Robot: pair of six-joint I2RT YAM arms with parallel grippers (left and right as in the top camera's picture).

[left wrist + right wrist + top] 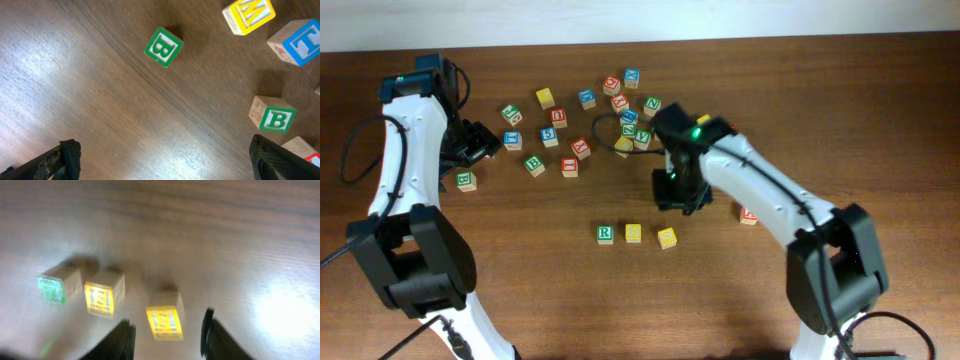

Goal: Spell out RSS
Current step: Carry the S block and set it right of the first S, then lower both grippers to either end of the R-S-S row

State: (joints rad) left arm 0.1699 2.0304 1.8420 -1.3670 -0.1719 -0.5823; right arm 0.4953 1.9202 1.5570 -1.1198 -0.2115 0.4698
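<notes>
Three blocks lie in a row near the table's front: a green R block (605,234), a yellow S block (634,233) and a second yellow S block (667,238), slightly lower and turned. In the right wrist view they show blurred: the green block (52,289), the first yellow block (102,298) and the second yellow block (164,321). My right gripper (676,196) (167,340) is open and empty, above and behind the second yellow block, its fingers partly apart and the block ahead of them. My left gripper (480,145) (162,165) is open and empty at the far left.
A scatter of letter blocks (590,110) covers the back middle. A green B block (466,180) (163,46) and another green B block (534,164) (274,117) lie near the left gripper. A red block (748,214) lies by the right arm.
</notes>
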